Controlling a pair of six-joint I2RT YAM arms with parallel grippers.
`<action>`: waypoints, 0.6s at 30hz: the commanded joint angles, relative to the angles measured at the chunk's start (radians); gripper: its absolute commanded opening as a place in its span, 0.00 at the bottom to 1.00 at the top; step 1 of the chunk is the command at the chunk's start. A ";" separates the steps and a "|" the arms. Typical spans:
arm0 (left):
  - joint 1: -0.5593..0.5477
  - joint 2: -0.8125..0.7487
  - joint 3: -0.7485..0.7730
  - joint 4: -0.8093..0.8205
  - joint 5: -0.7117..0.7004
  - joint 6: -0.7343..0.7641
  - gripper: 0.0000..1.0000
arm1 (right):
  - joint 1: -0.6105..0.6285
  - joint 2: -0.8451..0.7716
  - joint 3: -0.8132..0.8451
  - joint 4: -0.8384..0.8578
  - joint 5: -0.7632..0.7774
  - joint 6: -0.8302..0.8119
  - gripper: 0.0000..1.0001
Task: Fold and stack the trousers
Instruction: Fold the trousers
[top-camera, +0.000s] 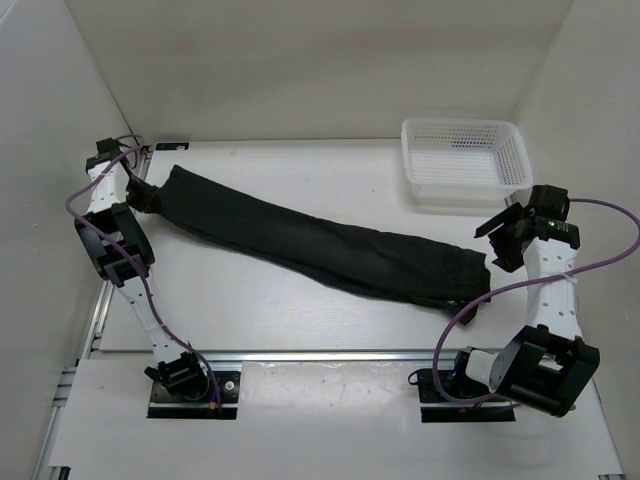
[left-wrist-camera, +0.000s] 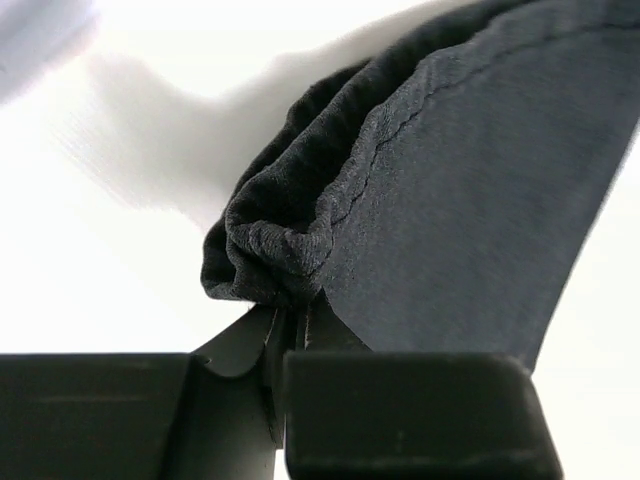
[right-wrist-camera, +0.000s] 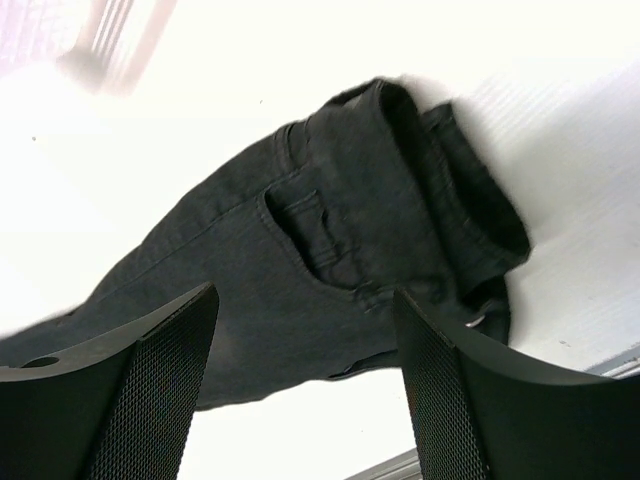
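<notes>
The left pincer (top-camera: 140, 190) is clamped on one end of the trousers (top-camera: 320, 245). Its wrist view shows the jaws drawn almost together, with a bunched, stitched hem edge of the black cloth (left-wrist-camera: 450, 200) pinched at the fingertips of the left pincer (left-wrist-camera: 295, 320). From that grip the fabric rises ahead of the fingers and fans out to the right.

From this pincer the trousers run as one long dark band, slanting across the table (top-camera: 250, 310) towards the other arm. They end close beside the right pincer (top-camera: 505, 235).

The right pincer (right-wrist-camera: 305, 330) stands wide apart and holds nothing. Ahead of its two mesh-faced fingers (right-wrist-camera: 150, 390), and spanning the gap between them, lies the waist end of the trousers (right-wrist-camera: 330, 230). A back pocket is just beyond the gap, and the rolled waistband is off towards the right finger. The pincer seems to hang clear above the cloth, though contact cannot be judged from this angle.

A white mesh basket (top-camera: 460, 122) sits on the table beyond the right pincer, a little to its left and apart from the trousers.
</notes>
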 joint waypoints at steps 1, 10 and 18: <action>0.004 -0.109 0.090 0.000 -0.069 0.047 0.10 | 0.010 0.013 0.047 0.032 -0.048 -0.029 0.75; -0.141 -0.303 0.093 -0.012 -0.069 0.210 0.10 | 0.020 0.004 0.047 0.032 -0.078 -0.029 0.75; -0.348 -0.486 0.006 -0.012 -0.060 0.233 0.10 | 0.029 -0.049 0.029 0.032 -0.109 -0.029 0.75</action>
